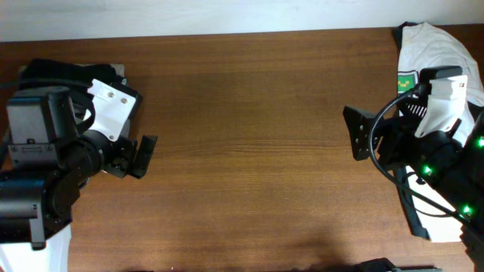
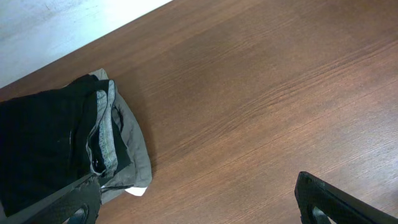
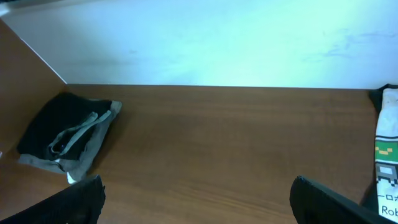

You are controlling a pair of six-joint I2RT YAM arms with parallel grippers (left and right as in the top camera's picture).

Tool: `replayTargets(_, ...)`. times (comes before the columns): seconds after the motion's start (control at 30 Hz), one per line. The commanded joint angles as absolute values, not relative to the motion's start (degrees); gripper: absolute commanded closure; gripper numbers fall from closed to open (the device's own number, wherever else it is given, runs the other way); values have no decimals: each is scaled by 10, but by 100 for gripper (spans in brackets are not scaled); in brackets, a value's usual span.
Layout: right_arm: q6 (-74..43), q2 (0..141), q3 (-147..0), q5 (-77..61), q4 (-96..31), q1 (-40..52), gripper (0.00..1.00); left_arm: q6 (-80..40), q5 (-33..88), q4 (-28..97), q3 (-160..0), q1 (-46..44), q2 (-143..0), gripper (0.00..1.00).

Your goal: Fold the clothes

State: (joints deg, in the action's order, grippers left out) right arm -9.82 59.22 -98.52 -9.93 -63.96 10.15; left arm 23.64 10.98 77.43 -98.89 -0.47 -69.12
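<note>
The folded black shorts [image 2: 43, 140] lie in a stack on a grey garment [image 2: 135, 152] at the table's far left corner. The stack also shows in the overhead view [image 1: 57, 72], partly hidden under my left arm, and in the right wrist view [image 3: 59, 121]. A white printed T-shirt [image 1: 431, 41] lies crumpled at the far right corner, partly under my right arm, with its edge in the right wrist view [image 3: 388, 155]. My left gripper [image 1: 138, 157] [image 2: 199, 211] is open and empty, just right of the stack. My right gripper [image 1: 357, 134] [image 3: 199, 208] is open and empty, left of the T-shirt.
The brown wooden table [image 1: 249, 136] stretches between the two arms. A pale wall [image 3: 217, 43] runs along its far edge. Cables hang from the right arm [image 1: 408, 189] near the table's right edge.
</note>
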Motion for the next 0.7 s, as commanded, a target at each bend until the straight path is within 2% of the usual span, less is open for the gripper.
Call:
replayTargets(0.0, -90, 594, -988, -100, -650, 101, 1, 246, 105, 777, -985, -7, -690, 1)
replayTargets(0.07, -92, 595, -989, -88, -654, 101, 1, 246, 105, 777, -985, -7, -690, 1)
replayTargets(0.13, -38, 552, -991, -68, -656, 101, 1, 246, 105, 777, -985, -7, -690, 1)
replayTargets(0.23, -19, 484, -962, 27, -646, 87, 1, 246, 105, 777, -985, -7, -690, 1)
replayTargets(0.3, -2, 418, -850, 35, -569, 31, 2, 246, 105, 777, -985, -7, -690, 1)
replayTargets(0.33, -2, 354, -728, 13, -493, -5, 1, 246, 105, 777, -985, -7, -690, 1)
replayTargets(0.43, -3, 213, -483, -33, -364, -29, 1, 246, 105, 777, -985, -7, -690, 1)
replayTargets(0.57, -5, 0, -226, -63, -319, -31, 1, 246, 105, 777, -985, -7, -690, 1)
replayTargets(0.67, -5, 2, -161, -85, -296, -36, 1, 246, 105, 777, -985, -7, -691, 1)
